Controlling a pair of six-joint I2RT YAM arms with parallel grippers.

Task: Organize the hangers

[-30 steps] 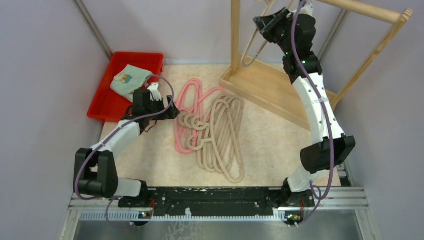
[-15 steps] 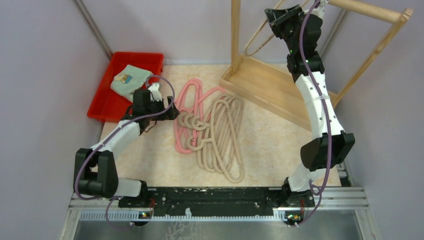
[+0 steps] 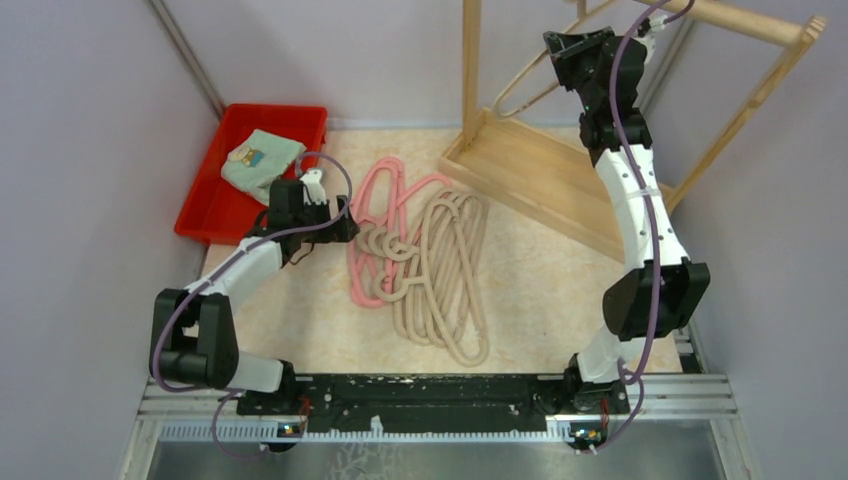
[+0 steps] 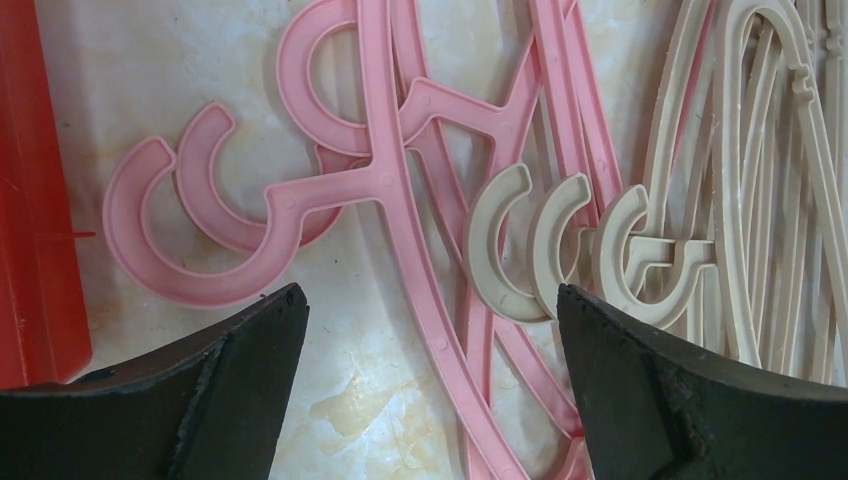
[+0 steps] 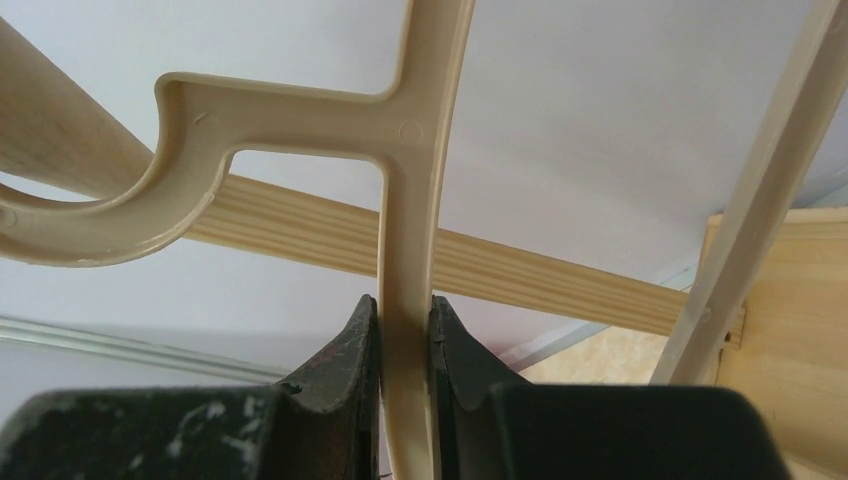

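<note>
A heap of pink hangers (image 3: 372,215) and beige hangers (image 3: 445,275) lies on the table's middle. My left gripper (image 3: 345,222) is open just above the pink hangers' hooks (image 4: 215,225), with pink bars between its jaws and beige hooks (image 4: 545,245) to the right. My right gripper (image 3: 560,45) is raised high at the wooden rack (image 3: 540,170) and is shut on a beige hanger (image 5: 405,200) by its shoulder bar. That hanger's hook (image 5: 120,215) lies against the rack's top rail (image 5: 330,235). The hanger also shows in the top view (image 3: 530,85).
A red bin (image 3: 240,175) with a folded cloth (image 3: 262,160) stands at the back left, close behind my left gripper. The rack's base tray and slanted posts fill the back right. Grey walls close in both sides.
My right arm has moved right and slightly down toward the rack's top rail, carrying the beige hanger. The left arm has stayed in place.
</note>
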